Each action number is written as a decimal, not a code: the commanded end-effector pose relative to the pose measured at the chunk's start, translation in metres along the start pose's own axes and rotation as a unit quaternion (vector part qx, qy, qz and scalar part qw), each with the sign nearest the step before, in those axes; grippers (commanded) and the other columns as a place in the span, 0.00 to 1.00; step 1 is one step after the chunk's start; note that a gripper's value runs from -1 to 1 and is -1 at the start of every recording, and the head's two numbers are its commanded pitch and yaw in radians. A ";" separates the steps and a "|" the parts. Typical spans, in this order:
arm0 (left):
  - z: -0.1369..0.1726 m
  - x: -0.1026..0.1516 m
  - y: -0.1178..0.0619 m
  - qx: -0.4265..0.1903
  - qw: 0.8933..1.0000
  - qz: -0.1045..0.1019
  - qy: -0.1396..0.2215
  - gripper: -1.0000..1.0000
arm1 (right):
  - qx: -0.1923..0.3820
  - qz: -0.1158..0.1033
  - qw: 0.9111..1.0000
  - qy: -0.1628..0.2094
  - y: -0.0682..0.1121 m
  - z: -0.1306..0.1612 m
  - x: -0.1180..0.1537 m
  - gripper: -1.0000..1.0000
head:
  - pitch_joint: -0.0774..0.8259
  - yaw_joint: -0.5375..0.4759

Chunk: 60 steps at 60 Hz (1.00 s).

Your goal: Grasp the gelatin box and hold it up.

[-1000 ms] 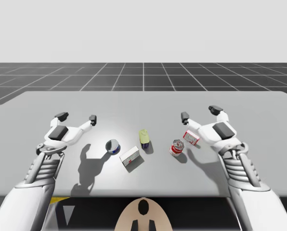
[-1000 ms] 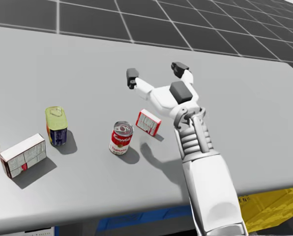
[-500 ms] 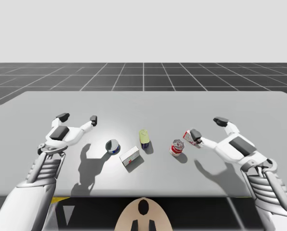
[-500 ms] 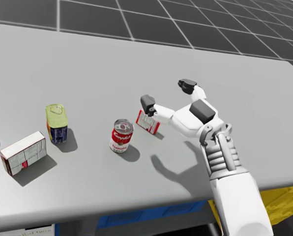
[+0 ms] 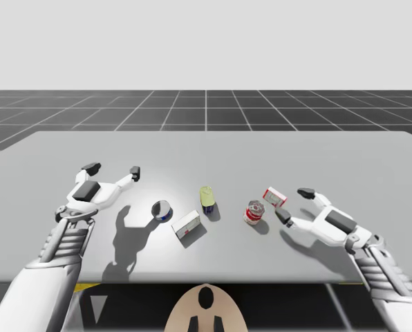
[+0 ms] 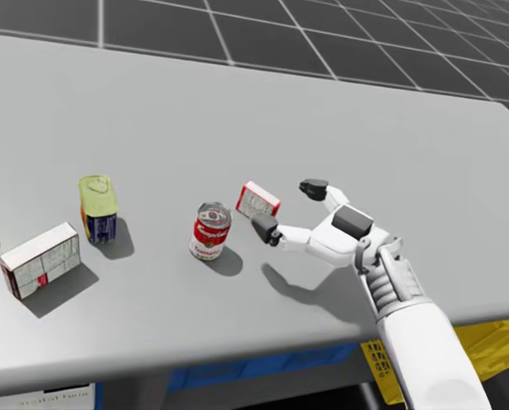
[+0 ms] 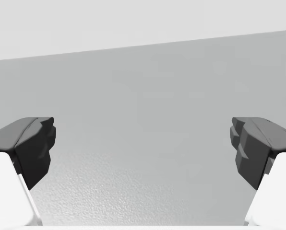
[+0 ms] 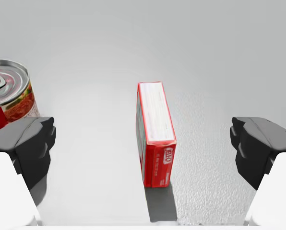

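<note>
Gelatin box (image 8: 155, 132): standing on edge on the worktop (image 5: 206, 149), just beside the red can (image 8: 8, 91).
Right jaws: I see them spread wide, gripping nothing, box just ahead, not touched.
Left jaws: wide open too, empty, hovering well apart from the box.

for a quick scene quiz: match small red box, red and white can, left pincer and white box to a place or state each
1 small red box
2 red and white can
3 left pincer
4 white box

a open over bare table
b on edge, ahead of open right pincer
c upright, between small red box and yellow-topped tin
d beyond yellow-topped tin from the can

Pairs: 1-b, 2-c, 3-a, 4-d
</note>
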 end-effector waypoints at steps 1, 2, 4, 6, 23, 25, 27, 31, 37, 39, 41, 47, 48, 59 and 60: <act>0.000 0.000 0.000 0.001 1.000 0.000 -0.001 0.00 | 0.009 -0.015 1.000 0.025 -0.010 -0.006 -0.022 0.00 | 0.81 0.17; 0.000 0.000 0.000 0.001 1.000 0.001 -0.001 0.00 | 0.010 -0.017 0.999 0.025 -0.010 -0.006 -0.022 0.00 | 0.81 0.17; 0.000 0.000 0.000 0.001 1.000 0.001 -0.001 0.00 | 0.012 -0.023 0.999 0.030 -0.013 -0.009 -0.025 0.00 | 0.81 0.17; 0.000 0.000 0.000 0.001 1.000 0.001 -0.001 0.00 | 0.012 -0.027 0.999 0.034 -0.014 -0.011 -0.026 0.00 | 0.81 0.17; 0.000 0.001 0.001 0.004 1.000 0.002 -0.004 0.00 | 0.024 -0.041 0.998 0.043 -0.020 -0.034 -0.028 0.00 | 0.81 0.17; 0.000 0.001 0.001 0.004 1.000 0.002 -0.004 0.00 | 0.023 -0.039 0.998 0.043 -0.020 -0.036 -0.028 0.00 | 0.80 0.17; 0.000 0.001 0.001 0.004 1.000 0.002 -0.004 0.00 | 0.025 -0.038 0.998 0.044 -0.020 -0.041 -0.028 0.00 | 0.81 0.17; 0.000 0.001 0.002 0.004 1.000 0.002 -0.005 0.00 | 0.028 -0.038 0.998 0.050 -0.019 -0.048 -0.028 0.00 | 0.81 0.17; 0.000 0.002 0.002 0.004 1.000 0.003 -0.006 0.00 | 0.032 -0.037 0.997 0.052 -0.018 -0.055 -0.029 0.00 | 0.81 0.18; 0.001 0.002 0.002 0.004 1.000 0.003 -0.006 0.00 | 0.033 -0.038 0.997 0.053 -0.018 -0.056 -0.029 0.00 | 0.81 0.18; 0.001 0.002 0.002 0.004 1.000 0.003 -0.006 0.00 | 0.034 -0.039 0.997 0.053 -0.019 -0.057 -0.029 0.00 | 0.81 0.18; 0.001 0.002 0.002 0.005 1.000 0.003 -0.007 0.00 | 0.039 -0.069 0.994 0.081 -0.019 -0.055 -0.029 0.15 | 0.81 0.18; 0.001 0.002 0.002 0.005 1.000 0.003 -0.007 0.00 | 0.037 -0.070 0.994 0.079 -0.019 -0.054 -0.029 0.15 | 0.81 0.18; 0.001 0.002 0.001 0.006 1.000 0.002 -0.007 0.00 | 0.030 -0.057 0.996 0.066 -0.016 -0.051 -0.030 1.00 | 0.80 0.17; 0.001 0.002 0.001 0.006 1.000 0.002 -0.007 0.00 | 0.029 -0.059 0.996 0.066 -0.016 -0.051 -0.030 1.00 | 0.80 0.17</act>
